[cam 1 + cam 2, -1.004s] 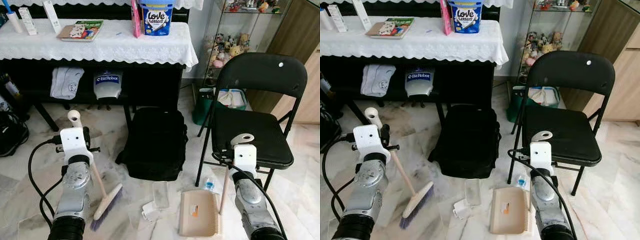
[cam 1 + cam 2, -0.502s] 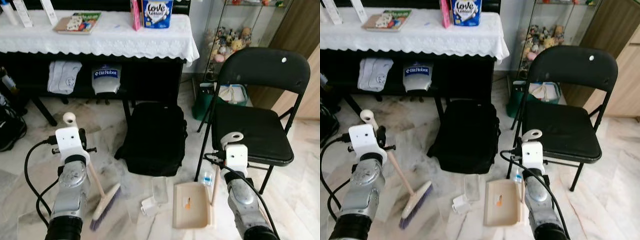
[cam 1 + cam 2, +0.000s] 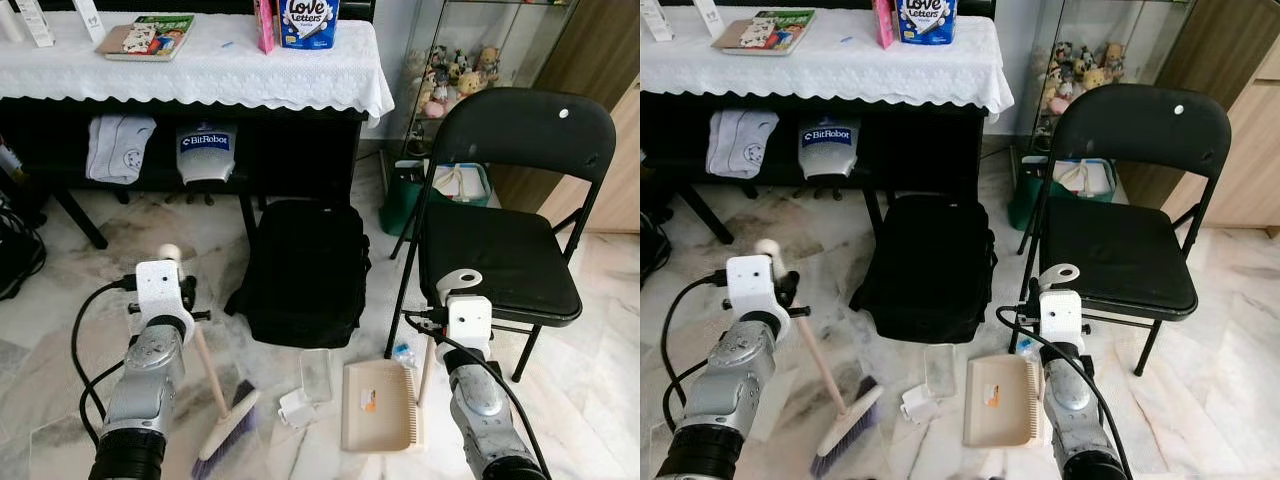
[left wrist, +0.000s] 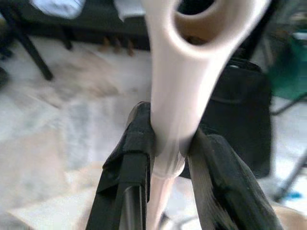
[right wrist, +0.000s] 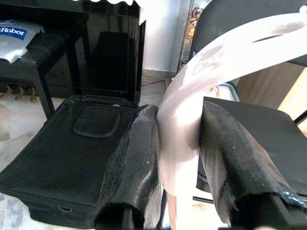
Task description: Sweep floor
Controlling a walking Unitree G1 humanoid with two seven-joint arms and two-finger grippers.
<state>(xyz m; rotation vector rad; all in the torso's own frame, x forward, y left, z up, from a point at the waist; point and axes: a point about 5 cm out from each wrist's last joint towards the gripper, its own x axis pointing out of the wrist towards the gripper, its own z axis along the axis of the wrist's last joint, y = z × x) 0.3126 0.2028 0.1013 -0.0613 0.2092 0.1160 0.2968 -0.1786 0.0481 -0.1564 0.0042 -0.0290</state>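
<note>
One broom (image 3: 226, 432), one dustpan (image 3: 377, 405), one chair (image 3: 505, 215), one backpack (image 3: 305, 270).

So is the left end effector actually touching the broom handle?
Touching. In the left wrist view, both black fingers of the left end effector press against the broom handle.

Right pincer (image 5: 178, 158): two black fingers (image 5: 136, 163) clamped on either side of a pale, glossy dustpan handle (image 5: 192, 110), touching it on both flanks. Handle curves up and over into a loop. Beyond: black backpack (image 5: 72, 158) lying flat on the pale floor (image 5: 14, 120). Black folding chair (image 5: 259, 139) behind the handle, seat and backrest partly seen. Dark table (image 5: 96, 28) further back, white bag with blue lettering (image 5: 14, 40) beneath it.
</note>
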